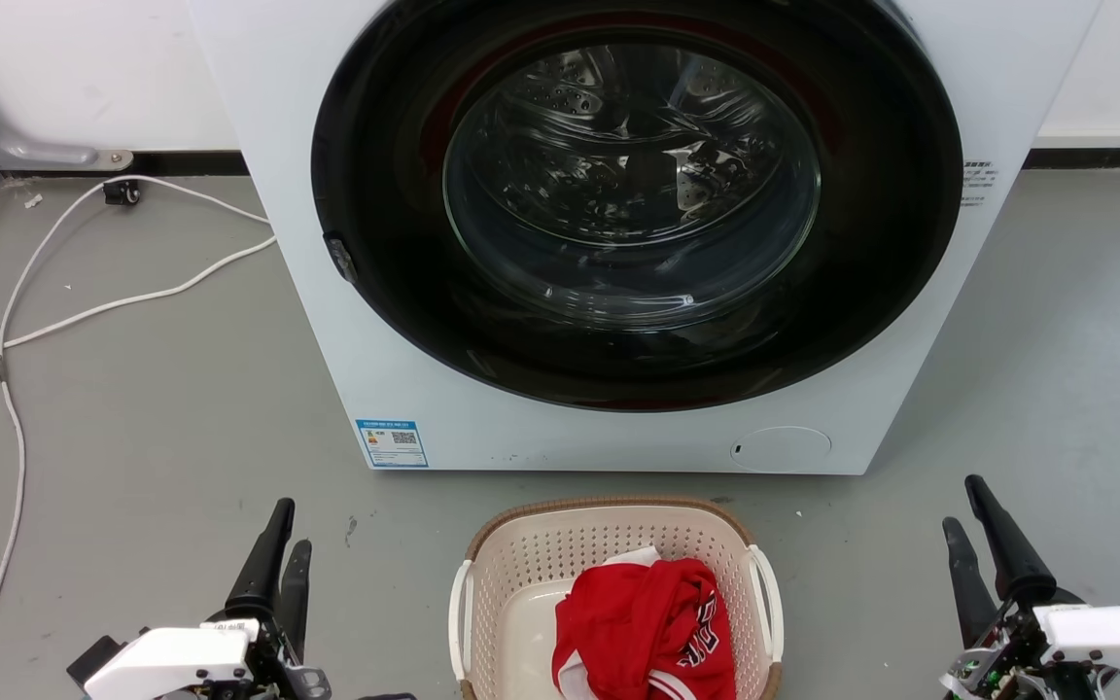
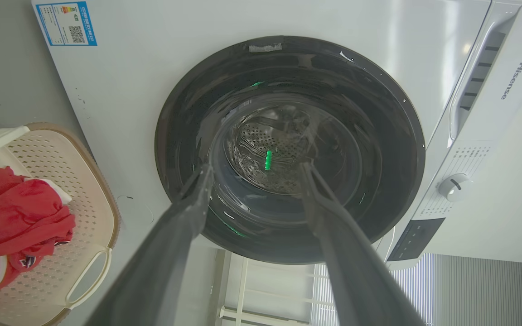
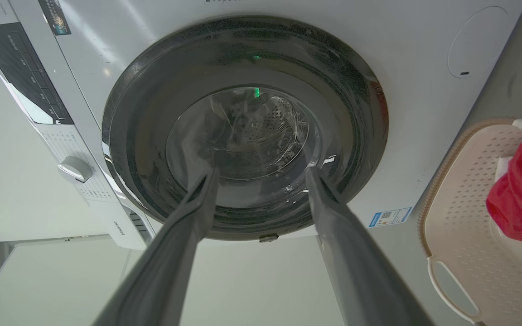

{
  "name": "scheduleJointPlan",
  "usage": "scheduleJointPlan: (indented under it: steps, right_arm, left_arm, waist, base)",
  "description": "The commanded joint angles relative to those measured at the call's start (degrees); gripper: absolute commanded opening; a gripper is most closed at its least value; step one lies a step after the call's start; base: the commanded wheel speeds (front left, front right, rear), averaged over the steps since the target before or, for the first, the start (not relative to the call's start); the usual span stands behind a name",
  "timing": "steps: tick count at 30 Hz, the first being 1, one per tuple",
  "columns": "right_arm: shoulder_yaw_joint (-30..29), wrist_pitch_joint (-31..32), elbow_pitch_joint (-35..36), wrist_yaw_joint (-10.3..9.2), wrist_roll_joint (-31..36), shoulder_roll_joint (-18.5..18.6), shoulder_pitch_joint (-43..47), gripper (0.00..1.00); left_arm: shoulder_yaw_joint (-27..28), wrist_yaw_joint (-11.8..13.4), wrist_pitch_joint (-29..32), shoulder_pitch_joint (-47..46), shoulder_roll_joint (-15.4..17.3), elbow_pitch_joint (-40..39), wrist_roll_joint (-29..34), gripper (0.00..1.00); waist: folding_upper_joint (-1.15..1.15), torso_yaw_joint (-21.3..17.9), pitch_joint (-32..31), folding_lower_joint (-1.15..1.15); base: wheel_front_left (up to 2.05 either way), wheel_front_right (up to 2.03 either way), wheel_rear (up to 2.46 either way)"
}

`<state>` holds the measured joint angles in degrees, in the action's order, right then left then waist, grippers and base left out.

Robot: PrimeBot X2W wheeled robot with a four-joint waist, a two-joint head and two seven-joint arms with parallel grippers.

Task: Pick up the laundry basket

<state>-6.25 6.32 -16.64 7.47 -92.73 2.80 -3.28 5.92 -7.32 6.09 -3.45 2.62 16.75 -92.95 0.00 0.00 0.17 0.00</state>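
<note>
The task is judged to be at its opening step: the cream perforated plastic laundry basket with a brown woven-look rim point(image 1: 531, 564) is not yet gripped. It is seen resting on the grey floor point(image 1: 152, 428), just in front of the white front-loading washing machine point(image 1: 327, 369) and between the two arms. A crumpled red garment point(image 1: 643, 622) is held inside it. The left gripper point(image 1: 290, 530) is held well above the floor at the basket's left, well apart from it, and the right gripper point(image 1: 962, 504) likewise at its right. On both, the long dark fingers are pointed forward, about level, towards the washer door, and in the wrist views they are shown spread, with nothing between them. The next move is judged to call for both arms to be brought inward and down. The white side handle at the left point(image 1: 460, 622) and its twin at the right point(image 1: 772, 603) could then be closed upon evenly; an uneven hold could tip the load.
</note>
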Motion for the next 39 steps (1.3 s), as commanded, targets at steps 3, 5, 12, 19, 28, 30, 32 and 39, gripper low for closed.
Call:
scheduleJointPlan:
  steps: [3,5,12,19,28,30,32,39]
  right_arm:
    - [0.67,-1.14,1.60,0.01,0.42,0.05,-0.21,1.00]
    - [0.98,-1.72,2.15,0.02,0.60,0.05,0.04,1.00]
    - [1.53,-3.67,3.56,0.02,2.44,0.06,0.91,1.00]
    - [1.57,-5.45,4.23,0.02,7.01,0.07,1.32,1.00]
    - [1.25,-7.56,6.09,0.03,19.49,0.09,1.02,1.00]
    - [0.20,-7.99,6.81,0.03,23.04,0.09,0.85,1.00]
    - [-0.10,-8.44,7.90,0.03,26.81,0.09,0.60,1.00]
    - [0.33,-9.87,12.03,0.04,37.50,0.10,0.21,1.00]
  left_arm:
    - [-0.44,-0.01,-1.18,-0.21,0.14,-1.43,0.57,1.00]
    - [-0.79,-0.01,-1.75,0.00,0.15,-1.78,0.89,1.00]
    - [-0.69,-0.03,-3.66,0.65,0.17,-2.53,2.19,1.00]
    - [0.68,-0.05,-5.43,0.94,0.19,-2.93,5.36,1.00]
    - [3.89,-0.07,-7.51,0.74,0.21,-4.44,11.96,1.00]
    - [4.88,-0.05,-7.95,0.58,0.22,-5.16,14.25,1.00]
    - [5.49,0.31,-8.37,0.40,0.22,-5.95,16.40,1.00]
    - [5.91,1.97,-9.77,0.37,0.24,-11.29,25.05,1.00]
  waist:
    - [0.00,0.00,0.03,0.00]
    - [0.00,-0.01,0.04,0.00]
    - [0.00,-0.01,0.07,0.00]
    - [0.00,-0.02,0.12,0.00]
    - [0.00,0.08,0.35,0.00]
    - [0.00,0.13,0.45,0.00]
    - [0.00,0.19,0.57,0.00]
    - [0.00,0.25,0.98,0.00]
  base:
    - [0.00,0.00,0.00]
    - [0.00,0.00,0.00]
    - [0.00,0.00,0.00]
    - [0.00,0.00,0.00]
    - [0.00,0.00,0.00]
    - [0.00,0.00,0.00]
    - [0.00,0.00,0.00]
    - [0.00,0.00,0.00]
